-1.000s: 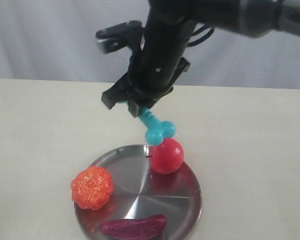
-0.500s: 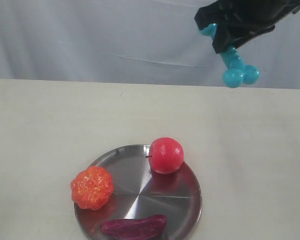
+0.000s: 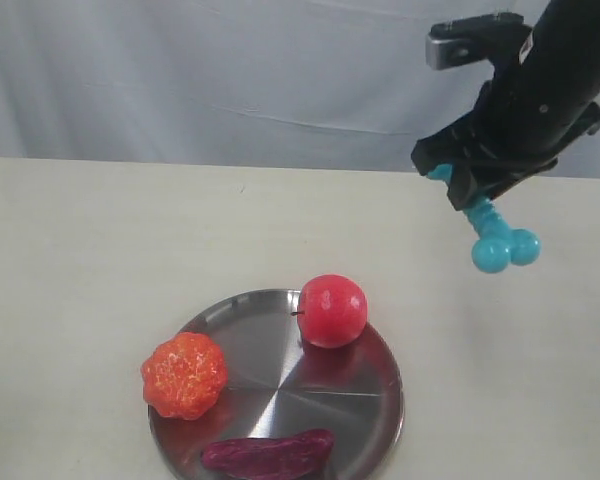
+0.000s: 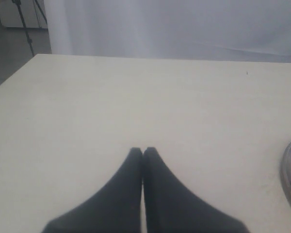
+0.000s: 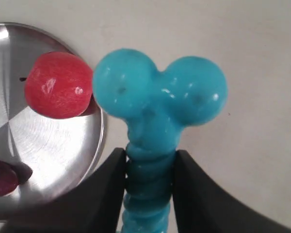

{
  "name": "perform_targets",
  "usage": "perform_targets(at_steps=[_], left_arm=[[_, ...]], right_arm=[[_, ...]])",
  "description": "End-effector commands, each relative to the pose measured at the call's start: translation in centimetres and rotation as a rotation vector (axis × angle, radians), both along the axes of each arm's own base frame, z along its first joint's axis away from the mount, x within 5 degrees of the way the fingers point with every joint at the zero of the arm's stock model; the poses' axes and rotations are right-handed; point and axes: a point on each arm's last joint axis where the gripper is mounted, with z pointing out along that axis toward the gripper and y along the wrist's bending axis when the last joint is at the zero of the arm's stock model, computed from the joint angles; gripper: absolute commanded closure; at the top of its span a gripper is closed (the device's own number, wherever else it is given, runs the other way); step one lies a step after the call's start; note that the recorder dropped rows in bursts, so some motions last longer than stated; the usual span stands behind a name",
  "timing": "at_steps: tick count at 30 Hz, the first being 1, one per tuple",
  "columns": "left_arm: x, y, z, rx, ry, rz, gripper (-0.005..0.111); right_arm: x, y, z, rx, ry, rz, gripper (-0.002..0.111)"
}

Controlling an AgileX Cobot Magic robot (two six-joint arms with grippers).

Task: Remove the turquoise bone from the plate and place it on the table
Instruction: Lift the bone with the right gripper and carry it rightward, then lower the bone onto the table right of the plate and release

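My right gripper is shut on the ribbed shaft of the turquoise bone, which hangs knobbed end down in the air over the table, to the right of the plate. In the right wrist view the bone fills the middle between my black fingers, with the plate's rim off to one side. My left gripper is shut with nothing in it, over bare tabletop; it does not show in the exterior view.
On the silver plate lie a red apple, an orange bumpy toy and a purple sweet potato. A white curtain hangs behind the table's far edge.
The right gripper carried the bone from just above the apple up and to the right, then came down lower over the table at the right of the plate.
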Motion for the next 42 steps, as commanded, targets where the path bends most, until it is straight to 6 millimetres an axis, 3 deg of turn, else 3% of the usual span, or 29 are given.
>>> perform_targets(at_steps=[1,10,14,19,37,40,42], left_arm=[[0.0,0.0,0.0,-0.006,-0.005,0.005,0.107],[0.0,0.0,0.0,-0.006,-0.005,0.005,0.107],[0.0,0.0,0.0,-0.006,-0.005,0.005,0.107],[0.0,0.0,0.0,-0.006,-0.005,0.005,0.107],[0.0,0.0,0.0,-0.006,-0.005,0.005,0.107],[0.0,0.0,0.0,-0.006,-0.005,0.005,0.107],[0.0,0.0,0.0,-0.006,-0.005,0.005,0.107]], right_arm=[[1.7,-0.5,-3.3,-0.017,0.029,0.019,0.109],[6.2,-1.0,-13.8,-0.051,0.169,0.095,0.109],[7.2,-1.2,-16.3,-0.061,0.153,0.069,0.109],[7.7,-1.3,-17.0,-0.058,0.138,0.060,0.109],[8.2,-1.3,-16.8,-0.050,0.103,0.022,0.108],[8.2,-1.3,-16.8,-0.050,0.103,0.022,0.099],[8.2,-1.3,-16.8,-0.050,0.103,0.022,0.084]])
